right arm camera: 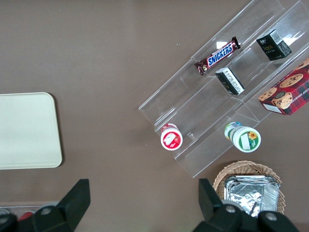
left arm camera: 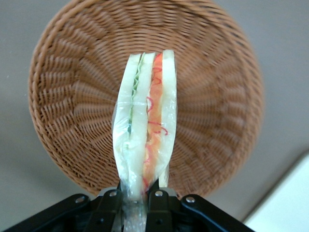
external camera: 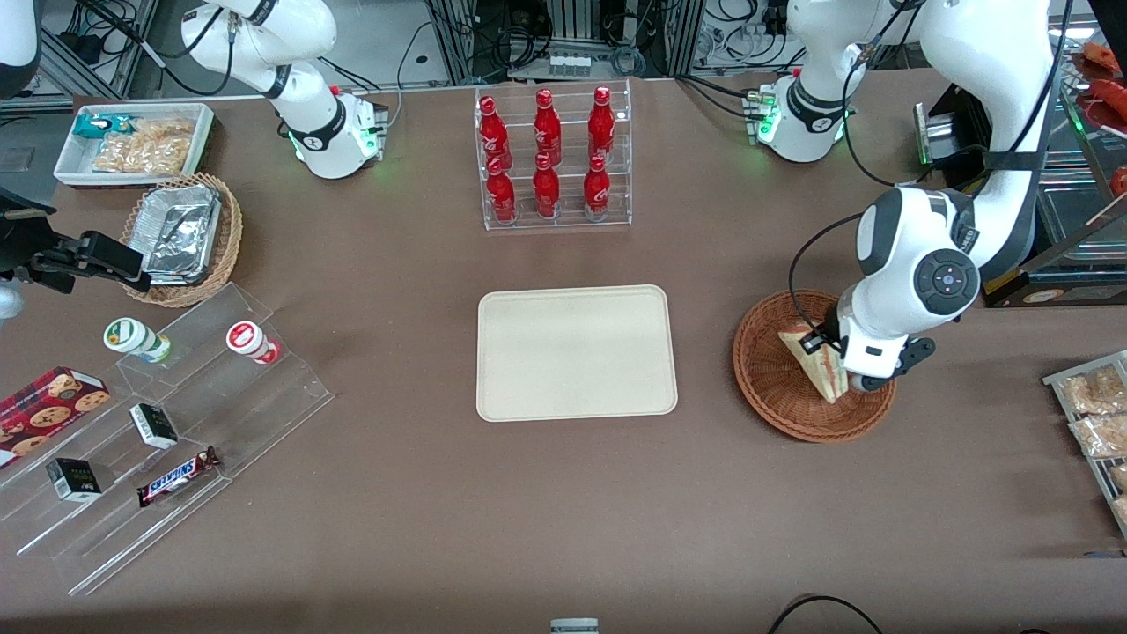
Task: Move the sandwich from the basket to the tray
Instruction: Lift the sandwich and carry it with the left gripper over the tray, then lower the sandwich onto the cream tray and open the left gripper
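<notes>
The sandwich is a pale triangular wedge in clear wrap with red and green filling along its cut edge. My left gripper is shut on its near end and holds it over the reddish-brown wicker basket. In the left wrist view the black fingers pinch the wrapped bread, with the basket below it. The cream tray lies bare beside the basket, toward the parked arm's end; a corner of it shows in the left wrist view.
A clear rack of red bottles stands farther from the camera than the tray. Bagged snacks on a shelf lie at the working arm's end. A clear stepped display with a Snickers bar and a foil-filled tan basket lie toward the parked arm's end.
</notes>
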`<state>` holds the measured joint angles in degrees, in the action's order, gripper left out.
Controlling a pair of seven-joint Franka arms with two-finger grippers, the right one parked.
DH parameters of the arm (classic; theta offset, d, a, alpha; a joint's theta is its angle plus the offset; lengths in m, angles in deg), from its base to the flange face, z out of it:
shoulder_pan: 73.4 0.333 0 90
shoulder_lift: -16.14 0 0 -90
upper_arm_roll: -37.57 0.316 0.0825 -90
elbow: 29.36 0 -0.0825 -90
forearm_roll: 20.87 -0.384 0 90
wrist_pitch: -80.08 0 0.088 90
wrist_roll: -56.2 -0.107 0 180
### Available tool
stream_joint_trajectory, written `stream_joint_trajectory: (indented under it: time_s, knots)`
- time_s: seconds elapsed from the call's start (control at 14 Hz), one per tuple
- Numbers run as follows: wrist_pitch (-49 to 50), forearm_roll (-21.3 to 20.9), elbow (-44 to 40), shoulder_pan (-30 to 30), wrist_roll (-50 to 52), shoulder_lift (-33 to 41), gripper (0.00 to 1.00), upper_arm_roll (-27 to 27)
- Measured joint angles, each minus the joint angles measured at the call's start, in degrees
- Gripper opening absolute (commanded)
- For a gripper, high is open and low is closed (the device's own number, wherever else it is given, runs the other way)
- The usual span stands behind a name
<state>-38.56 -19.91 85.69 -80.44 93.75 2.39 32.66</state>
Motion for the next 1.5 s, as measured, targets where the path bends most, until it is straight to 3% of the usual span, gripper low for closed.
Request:
stream_joint_trajectory:
  time_s: [0.29,0.86,1.21,1.5]
  knots:
    - [5.45,0.01,-10.41,-7.49,-6.99,-5.38,0.02,-0.31]
    - [5.63,2.22,-23.27,-22.66,-3.94,-19.08,0.0,-1.4]
    - [2.34,2.22,-24.78,-31.76,5.37,-21.55,0.0,-1.59]
    - [1.96,2.21,-25.44,-34.83,7.8,-22.76,0.01,-1.56]
